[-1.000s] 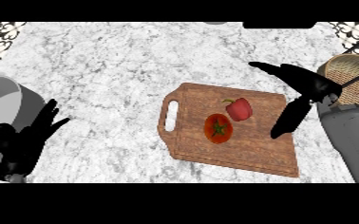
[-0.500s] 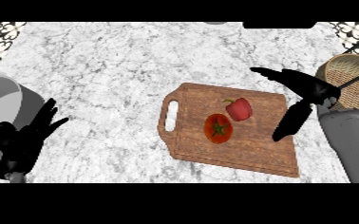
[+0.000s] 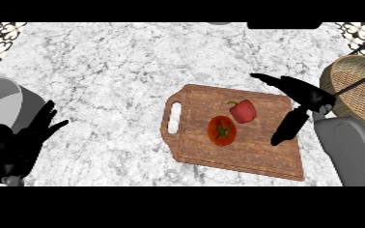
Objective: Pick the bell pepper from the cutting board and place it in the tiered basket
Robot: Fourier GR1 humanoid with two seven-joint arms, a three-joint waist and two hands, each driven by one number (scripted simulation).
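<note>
Bell pepper [image 3: 245, 110] beside tomato [image 3: 222, 130] on cutting board [image 3: 249, 152], right hand [image 3: 308, 96] open above board's right edge

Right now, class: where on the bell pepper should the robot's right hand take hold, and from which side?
Probably round the bell pepper's broad red body, coming from its right, where the open right hand hovers. Its stem points up-left and the tomato lies lower left, so the right side on the cutting board is free.
</note>
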